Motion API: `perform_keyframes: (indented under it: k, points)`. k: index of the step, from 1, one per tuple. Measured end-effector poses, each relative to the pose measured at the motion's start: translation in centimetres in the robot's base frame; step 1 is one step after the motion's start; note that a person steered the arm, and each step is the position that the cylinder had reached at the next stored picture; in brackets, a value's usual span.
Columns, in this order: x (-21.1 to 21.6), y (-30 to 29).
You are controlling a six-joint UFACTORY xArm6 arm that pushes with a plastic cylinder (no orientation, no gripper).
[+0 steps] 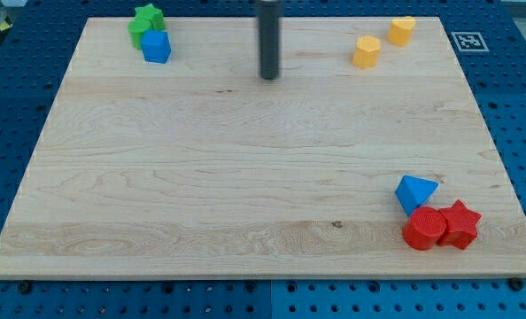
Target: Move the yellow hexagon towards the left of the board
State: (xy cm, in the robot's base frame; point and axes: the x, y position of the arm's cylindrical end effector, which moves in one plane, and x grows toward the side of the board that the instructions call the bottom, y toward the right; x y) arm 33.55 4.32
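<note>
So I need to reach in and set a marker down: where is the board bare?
Bare: the wide middle, from my tip down to the board's bottom edge, plus the bottom-left corner. Crowded: top left, green star touching blue block; top right, two yellow blocks; bottom right, blue triangle, red cylinder, red star.

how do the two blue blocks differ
The blue block at the view's top left looks like an upright chunky prism; the blue triangle at the view's bottom right is a wedge. The first touches the green star; the second sits against the red cylinder. Both share the same blue, and my tip touches neither.
</note>
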Motion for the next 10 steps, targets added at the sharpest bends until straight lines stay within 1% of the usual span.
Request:
perform_keyframes:
  k: [1,2,3,4,5,8,10]
  points:
    - [1.9,10.0]
    - [2.3,19.5]
    - [-1.1,23.3]
    - [-4.3,23.0]
    - [-4.3,22.7]
    - [-4.5,11.2]
    - [-4.9,8.6]
